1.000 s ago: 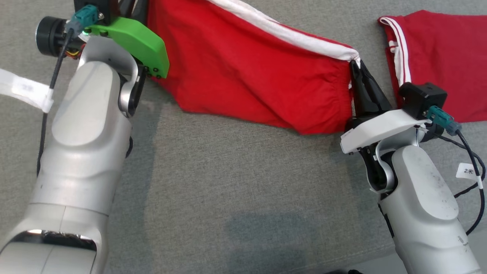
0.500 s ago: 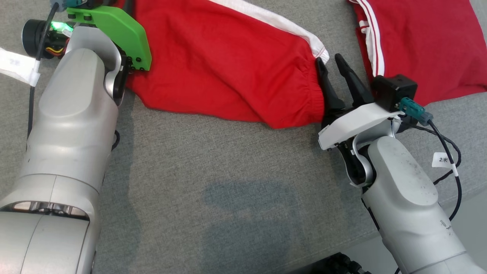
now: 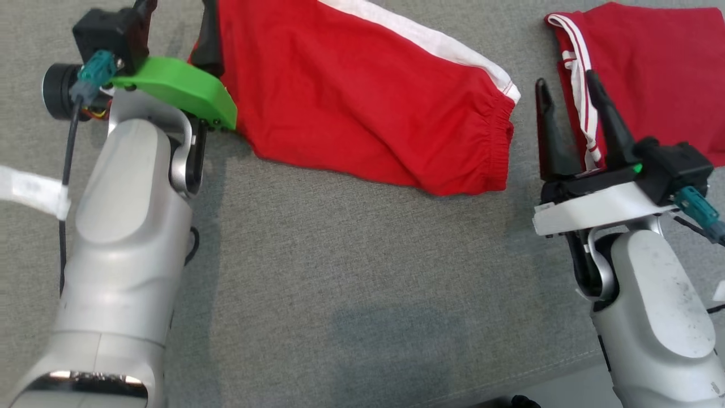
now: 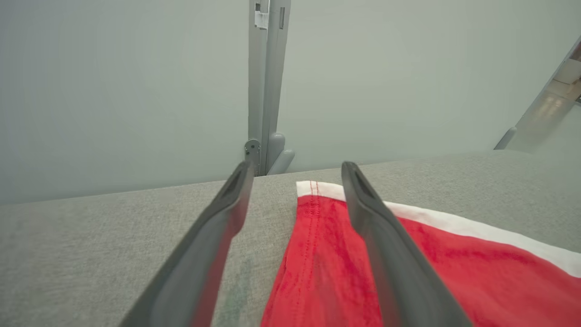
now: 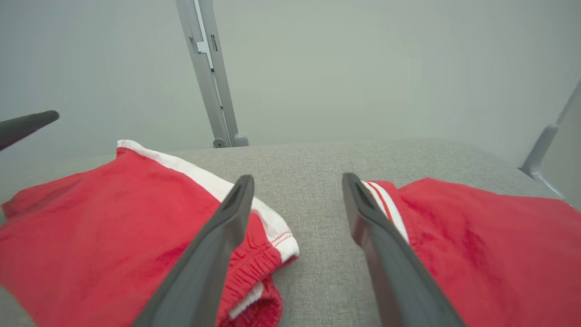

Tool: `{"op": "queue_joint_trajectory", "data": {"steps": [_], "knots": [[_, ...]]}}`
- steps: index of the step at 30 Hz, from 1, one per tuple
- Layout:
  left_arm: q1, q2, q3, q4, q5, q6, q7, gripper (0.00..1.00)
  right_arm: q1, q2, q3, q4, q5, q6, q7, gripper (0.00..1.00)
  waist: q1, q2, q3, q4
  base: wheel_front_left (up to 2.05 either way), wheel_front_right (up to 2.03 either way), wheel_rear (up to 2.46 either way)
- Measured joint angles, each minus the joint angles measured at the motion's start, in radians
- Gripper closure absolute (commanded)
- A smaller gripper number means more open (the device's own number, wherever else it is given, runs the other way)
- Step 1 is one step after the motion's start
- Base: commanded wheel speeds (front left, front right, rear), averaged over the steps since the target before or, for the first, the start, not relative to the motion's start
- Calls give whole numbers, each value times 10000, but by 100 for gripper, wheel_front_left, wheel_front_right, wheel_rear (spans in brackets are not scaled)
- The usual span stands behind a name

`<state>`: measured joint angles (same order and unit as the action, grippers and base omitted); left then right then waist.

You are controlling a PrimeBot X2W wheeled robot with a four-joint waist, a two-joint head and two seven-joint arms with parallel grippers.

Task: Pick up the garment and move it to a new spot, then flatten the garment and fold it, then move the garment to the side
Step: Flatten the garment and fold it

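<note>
My left jaws and right jaws stand spread, empty, at both ends of the garment (image 3: 362, 96) so it lies stretched on the surface (image 3: 351, 272).

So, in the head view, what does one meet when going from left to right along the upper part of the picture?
left pincer → red garment with the white band → right pincer → second red garment with thin white stripes

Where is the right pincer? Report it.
Head view, right side: the right pincer stands open between the white-banded garment's elastic hem and the striped garment.
</note>
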<state>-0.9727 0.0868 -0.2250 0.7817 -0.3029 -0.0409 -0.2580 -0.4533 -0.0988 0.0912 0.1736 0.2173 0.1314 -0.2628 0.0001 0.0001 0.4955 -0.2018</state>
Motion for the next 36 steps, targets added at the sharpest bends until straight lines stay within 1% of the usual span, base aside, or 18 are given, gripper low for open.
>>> {"op": "queue_joint_trajectory", "data": {"steps": [3,7,10,13,16,25,33,36], "knots": [[1155,67,244,-1475,232,261,0,0,308,84,-445,-454,-274,0,0,0,0,0,-214,143,0,0,0],[2553,88,543,-3152,543,610,-2,0,720,138,-865,-677,-408,0,0,0,0,0,-543,298,0,0,0],[3549,94,662,-4033,633,792,-2,0,1071,151,-1120,-746,-462,0,0,0,0,0,-796,406,0,0,0],[4499,100,700,-4617,706,943,-2,0,1471,190,-1277,-750,-518,0,0,0,-1,0,-1062,481,0,0,0],[5205,119,727,-5024,744,1039,-2,0,1849,219,-1400,-773,-558,0,0,0,-2,0,-1315,531,0,0,0],[6150,232,798,-5522,585,1204,150,0,2464,353,-1722,-826,-529,0,0,0,-2,0,-1790,540,0,0,0],[6213,274,656,-5695,523,1197,384,0,2465,407,-1693,-817,-520,0,0,0,-2,0,-1814,449,0,0,0],[6007,307,516,-5662,520,1020,593,0,2438,414,-1651,-805,-510,0,0,0,-1,0,-1748,430,0,0,0]]}}
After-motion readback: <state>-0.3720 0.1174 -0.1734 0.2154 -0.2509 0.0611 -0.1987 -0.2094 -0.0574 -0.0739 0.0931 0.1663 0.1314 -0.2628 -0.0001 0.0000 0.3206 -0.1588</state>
